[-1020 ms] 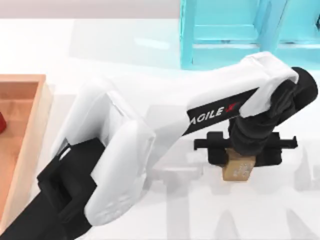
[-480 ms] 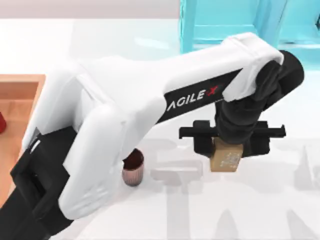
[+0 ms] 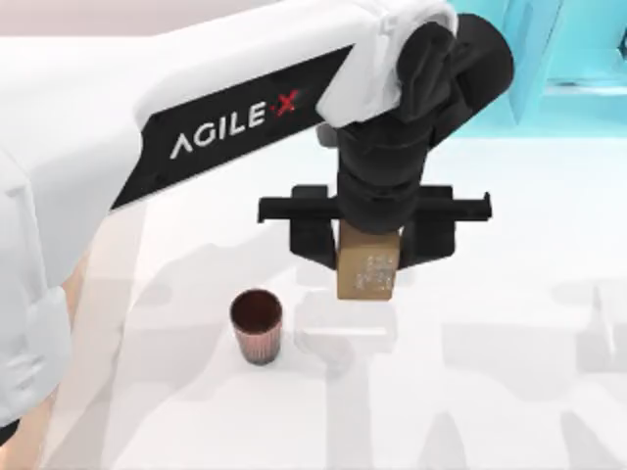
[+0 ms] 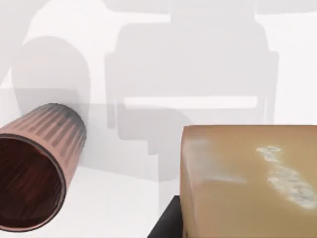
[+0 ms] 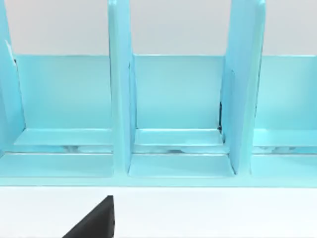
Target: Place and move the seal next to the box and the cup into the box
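A: Left gripper [image 3: 368, 257] is up over the middle of the white table [image 3: 509, 411], fingers clamped on the seal [image 3: 367, 270], which hangs clear of the surface with its shadow thrown below.

B: Room around it?

A: Plenty. Bare tabletop lies to the right and toward the near edge. The cup [image 3: 257, 326] stands upright just left of the seal and a bit nearer the camera, apart from it, nothing touching.

B: And the far side?

A: The turquoise shelf frame [image 3: 573, 59] sits along the far right edge, well apart from the gripper. The right wrist view looks straight at its upright dividers [image 5: 120, 89].

B: Describe the seal.

A: Tan-brown block, whitish carved marks on the face turned toward the camera. The left wrist view shows it close up [image 4: 247, 183], marks pale and patchy, with the ribbed reddish-brown cup [image 4: 37, 168] alongside, its dark inside open.
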Tool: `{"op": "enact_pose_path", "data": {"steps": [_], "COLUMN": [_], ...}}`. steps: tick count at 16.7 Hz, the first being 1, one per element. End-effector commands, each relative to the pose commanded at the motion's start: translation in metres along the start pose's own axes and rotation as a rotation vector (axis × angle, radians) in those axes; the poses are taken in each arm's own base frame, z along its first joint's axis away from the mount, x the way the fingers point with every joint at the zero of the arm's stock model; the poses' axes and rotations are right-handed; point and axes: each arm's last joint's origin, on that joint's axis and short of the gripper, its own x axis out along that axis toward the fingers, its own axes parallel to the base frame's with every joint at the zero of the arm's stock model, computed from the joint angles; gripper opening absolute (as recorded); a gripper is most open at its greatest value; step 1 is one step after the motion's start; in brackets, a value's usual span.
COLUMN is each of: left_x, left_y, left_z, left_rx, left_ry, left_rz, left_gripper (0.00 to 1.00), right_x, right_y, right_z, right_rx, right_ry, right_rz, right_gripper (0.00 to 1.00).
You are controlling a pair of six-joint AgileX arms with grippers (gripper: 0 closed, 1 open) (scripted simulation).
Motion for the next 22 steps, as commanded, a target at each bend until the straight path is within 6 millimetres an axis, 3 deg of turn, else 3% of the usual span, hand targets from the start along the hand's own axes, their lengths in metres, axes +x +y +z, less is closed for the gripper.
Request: {"op": "enact_pose_path", "data": {"steps": [4, 7, 9, 12, 14, 16, 22], "left_x": [0.0, -0.003, -0.006, -0.009, -0.011, -0.013, -0.011], "left_y": [-0.001, 0.022, 0.057, 0.127, 0.167, 0.19, 0.196], "left_z": [0.0, 0.017, 0.038, 0.069, 0.079, 0.082, 0.083], "left_rx": [0.006, 0.004, 0.0, 0.001, 0.003, 0.004, 0.009], "left_ry": [-0.001, -0.004, -0.005, -0.006, -0.005, -0.003, 0.0], "left_rz": [0.0, -0.007, -0.01, -0.008, -0.007, -0.007, -0.003], "left_gripper": [0.0, 0.0, 0.0, 0.0, 0.0, 0.0, 0.0], "right_x": [0.0, 0.0, 0.0, 0.0, 0.0, 0.0, 0.0], "right_y": [0.0, 0.0, 0.0, 0.0, 0.0, 0.0, 0.0], "right_z": [0.0, 0.0, 0.0, 0.0, 0.0, 0.0, 0.0], "right_rx": [0.0, 0.0, 0.0, 0.0, 0.0, 0.0, 0.0], "right_ry": [0.0, 0.0, 0.0, 0.0, 0.0, 0.0, 0.0], "right_rz": [0.0, 0.0, 0.0, 0.0, 0.0, 0.0, 0.0], "right_gripper": [1.0, 1.0, 1.0, 1.0, 1.0, 1.0, 1.0]}}
